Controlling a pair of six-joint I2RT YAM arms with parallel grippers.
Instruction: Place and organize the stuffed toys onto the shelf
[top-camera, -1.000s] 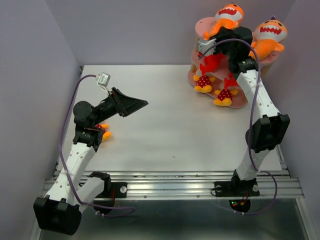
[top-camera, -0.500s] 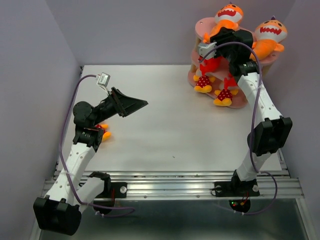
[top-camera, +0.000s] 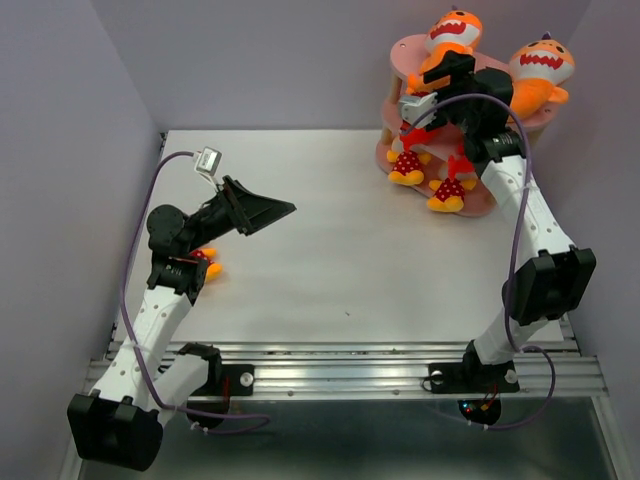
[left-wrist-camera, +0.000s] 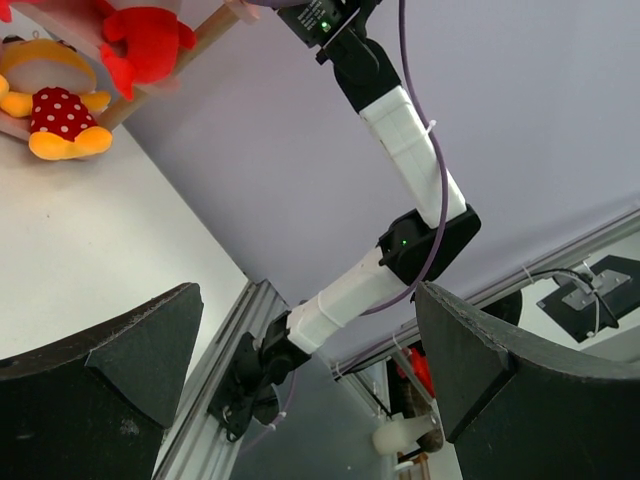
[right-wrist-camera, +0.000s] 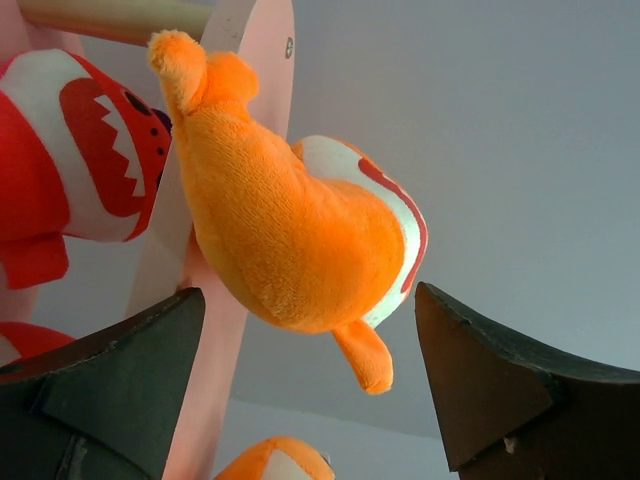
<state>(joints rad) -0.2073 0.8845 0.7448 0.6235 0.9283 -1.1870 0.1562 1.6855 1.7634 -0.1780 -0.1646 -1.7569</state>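
Orange shark (right-wrist-camera: 290, 230) is sitting atop the pink shelf (top-camera: 400, 48), loose between your right gripper (right-wrist-camera: 307, 290) and its wide-spread fingers. Only the overhead is showing one toy (top-camera: 208, 262) lying under your left arm (top-camera: 170, 290). Your left gripper (left-wrist-camera: 308, 290) is gaping, empty.

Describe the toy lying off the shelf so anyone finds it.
Take the white table, pink shelf at its far right. On the left side, a small orange plush peeks from under the left arm. It alone lies on the tabletop.

No lettering, brand mark, number or sign can be read anywhere: not on the orange and red plush stuffed toys (top-camera: 540, 70), the pink three-tier shelf (top-camera: 400, 55), the white-and-black robot arms (top-camera: 150, 315) or the pale tabletop (top-camera: 350, 250).
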